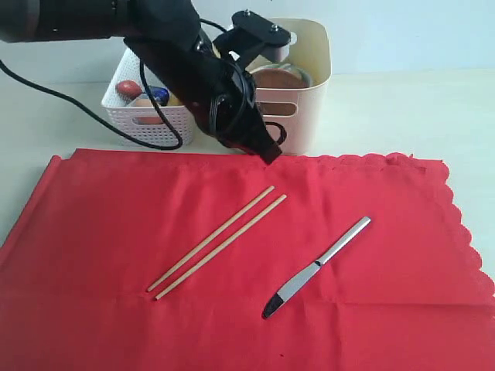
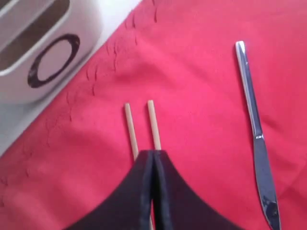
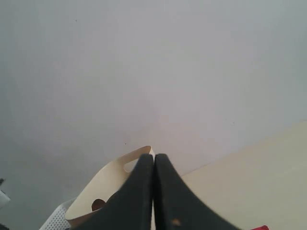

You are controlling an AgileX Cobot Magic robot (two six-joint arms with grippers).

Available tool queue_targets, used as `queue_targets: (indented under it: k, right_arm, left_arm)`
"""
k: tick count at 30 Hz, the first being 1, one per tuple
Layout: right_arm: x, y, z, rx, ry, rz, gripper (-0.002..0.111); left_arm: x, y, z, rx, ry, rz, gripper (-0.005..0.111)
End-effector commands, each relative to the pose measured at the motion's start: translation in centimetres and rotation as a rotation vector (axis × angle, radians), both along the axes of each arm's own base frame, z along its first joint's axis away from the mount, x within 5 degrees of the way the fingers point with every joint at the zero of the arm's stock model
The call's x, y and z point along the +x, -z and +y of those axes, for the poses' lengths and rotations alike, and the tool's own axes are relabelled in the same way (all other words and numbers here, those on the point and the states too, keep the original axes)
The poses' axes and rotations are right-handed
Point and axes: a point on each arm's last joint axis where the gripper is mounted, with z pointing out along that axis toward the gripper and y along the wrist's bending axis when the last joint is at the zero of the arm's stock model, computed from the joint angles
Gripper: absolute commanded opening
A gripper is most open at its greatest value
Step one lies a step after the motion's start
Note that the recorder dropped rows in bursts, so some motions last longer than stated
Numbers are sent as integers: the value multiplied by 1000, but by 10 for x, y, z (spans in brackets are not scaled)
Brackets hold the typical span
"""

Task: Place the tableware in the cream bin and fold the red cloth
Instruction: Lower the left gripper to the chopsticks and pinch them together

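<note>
Two chopsticks (image 1: 216, 242) lie side by side on the red cloth (image 1: 93, 232), knife (image 1: 317, 267) to their right. Light, stiff, rolly, so I'd pinch both mid-length. Left fingers (image 2: 139, 191) and right fingers (image 3: 139, 191): closed, holding nothing.

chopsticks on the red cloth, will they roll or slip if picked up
Likely light and stiff: the chopsticks are thin wooden sticks. A nudge may roll them, though the red cloth probably damps that. Lying flat, they leave little to pinch.
</note>
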Motion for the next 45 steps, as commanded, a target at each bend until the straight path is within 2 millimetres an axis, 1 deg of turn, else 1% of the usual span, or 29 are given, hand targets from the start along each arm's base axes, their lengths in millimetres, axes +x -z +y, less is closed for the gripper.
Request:
queue_targets:
  k: [1, 4, 6, 7, 11, 13, 17, 20, 29, 31, 32, 35, 39, 41, 45]
  right_arm:
    - [0, 0, 0, -10, 5, -6, 0]
    - [0, 0, 0, -10, 5, -6, 0]
    - [0, 0, 0, -10, 5, -6, 0]
    - [0, 0, 0, -10, 5, -6, 0]
    - [0, 0, 0, -10, 5, -6, 0]
    - [0, 0, 0, -10, 5, -6, 0]
    - [0, 0, 0, -10, 5, -6, 0]
    - [0, 0, 0, -10, 5, -6, 0]
    - [0, 0, 0, -10, 5, -6, 0]
    - [0, 0, 0, -10, 5, -6, 0]
    - [0, 0, 0, -10, 5, -6, 0]
    - [0, 0, 0, -10, 5, -6, 0]
    - [0, 0, 0, -10, 5, -6, 0]
    - [0, 0, 0, -10, 5, -6, 0]
    - [0, 0, 0, -10, 5, -6, 0]
  left_arm:
    - [-2, 17, 3, 42, -17, 54, 0]
    - [-1, 31, 3, 65, -17, 80, 0]
    - [0, 42, 2, 88, -15, 99, 5]
    - [1, 46, 1, 96, -14, 105, 11]
    - [3, 69, 0, 131, -13, 146, 40]
    - [3, 79, -1, 146, -13, 163, 53]
    - [5, 93, -2, 165, -14, 181, 65]
    - [6, 104, -1, 193, -7, 192, 68]
    - [11, 124, 4, 276, -51, 173, 67]
    - [11, 127, 4, 279, -64, 183, 64]
    - [11, 129, 4, 281, -70, 189, 61]
    - [10, 134, 4, 290, -68, 202, 45]
    - [8, 138, 6, 310, -65, 225, 12]
    - [8, 138, 5, 308, -67, 229, 0]
    - [6, 138, 6, 318, -66, 243, 0]
